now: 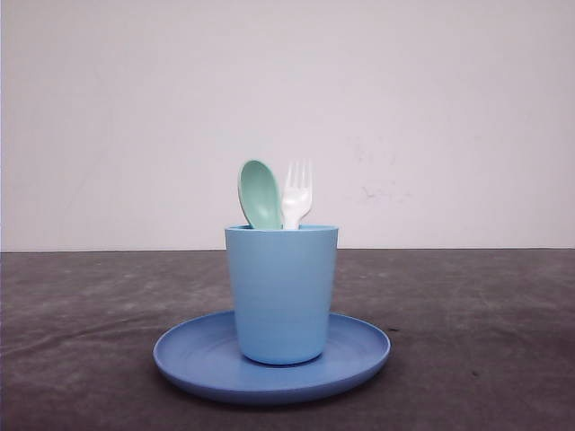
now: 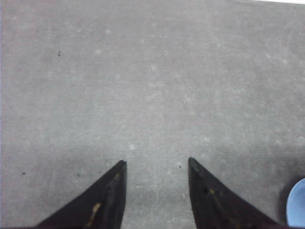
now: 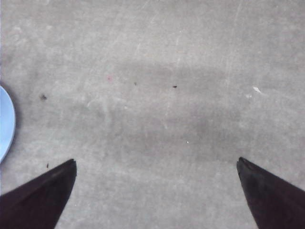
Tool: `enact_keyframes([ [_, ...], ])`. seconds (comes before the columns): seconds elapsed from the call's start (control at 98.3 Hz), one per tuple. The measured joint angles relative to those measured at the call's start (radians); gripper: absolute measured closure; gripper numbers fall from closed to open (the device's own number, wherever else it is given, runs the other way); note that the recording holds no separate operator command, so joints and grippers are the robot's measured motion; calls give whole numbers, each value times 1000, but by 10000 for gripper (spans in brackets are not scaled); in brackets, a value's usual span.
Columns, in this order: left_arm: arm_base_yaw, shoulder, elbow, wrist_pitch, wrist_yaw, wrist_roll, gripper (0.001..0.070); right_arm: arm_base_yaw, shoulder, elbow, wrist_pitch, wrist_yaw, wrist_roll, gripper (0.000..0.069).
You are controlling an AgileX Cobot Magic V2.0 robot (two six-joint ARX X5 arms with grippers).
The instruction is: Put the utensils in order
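In the front view a pale mint-green spoon [image 1: 260, 193] and a small white fork [image 1: 296, 196] stand upright side by side in a light blue cup [image 1: 281, 292], bowl and tines up. The cup rests on a round blue plate [image 1: 359, 350] at the table's middle. My left gripper [image 2: 156, 162] hangs open over bare grey table, nothing between its black fingers. My right gripper [image 3: 156, 161] is open wider, also over bare table. A sliver of the plate [image 2: 296, 202] shows at the edge of the left wrist view, and another sliver of the plate [image 3: 5, 121] at the edge of the right wrist view.
The dark grey tabletop [image 1: 485, 314] stretches to both sides of the plate. A plain white wall [image 1: 431, 108] closes the back.
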Motion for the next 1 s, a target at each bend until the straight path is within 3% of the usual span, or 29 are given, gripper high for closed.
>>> enact_keyframes([
  [0.163,0,0,0,-2,0,0,475,0,0,0,0,13,0,14],
  [0.203,0,0,0,-2,0,0,482,0,0,0,0,16,1,48],
  [0.376,0,0,0,-3,0,0,667,-1,0,0,7,19,4,529],
  [0.468,0,0,0,-6,0,0,691,-1,0,0,17,19,4,651],
  [0.6,0,0,0,-7,0,0,695,-1,0,0,16,19,4,687],
  [0.997,0,0,0,-7,0,0,695,-1,0,0,66,19,4,690],
])
